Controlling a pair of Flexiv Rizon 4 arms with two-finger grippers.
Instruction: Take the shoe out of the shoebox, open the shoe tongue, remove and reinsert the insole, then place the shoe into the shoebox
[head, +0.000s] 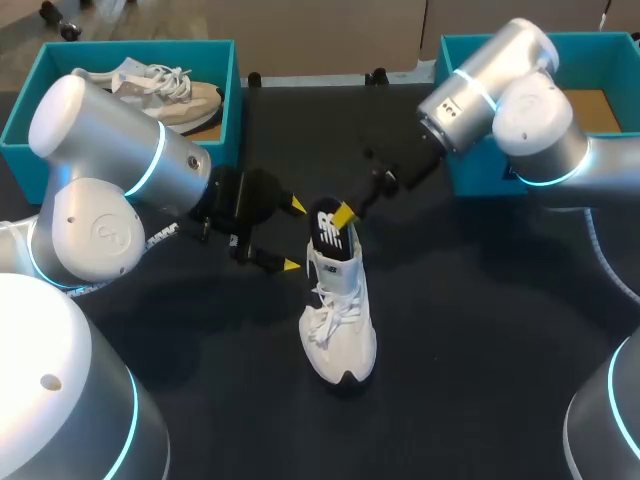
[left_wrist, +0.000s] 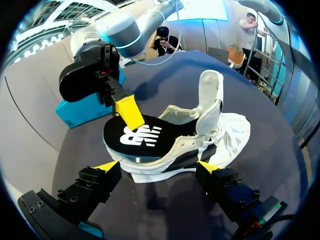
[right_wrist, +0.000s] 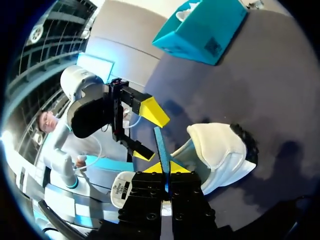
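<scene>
A white shoe (head: 340, 325) stands on the black table, toe toward me, tongue (left_wrist: 210, 92) pulled up. Its black insole (head: 327, 229) with a white logo sticks up out of the heel opening. My right gripper (head: 343, 215) is shut on the insole's upper edge; in the right wrist view the insole (right_wrist: 161, 146) runs edge-on between my yellow tips (right_wrist: 165, 167). My left gripper (head: 294, 236) stands open just left of the heel. In the left wrist view its tips (left_wrist: 158, 166) are both on the near side of the shoe (left_wrist: 227, 130) without touching.
A teal shoebox (head: 140, 45) at the back left holds a second, beige shoe (head: 165, 92). Another teal shoebox (head: 455, 45) stands at the back right, partly behind my right arm. Bare black table lies in front of the shoe.
</scene>
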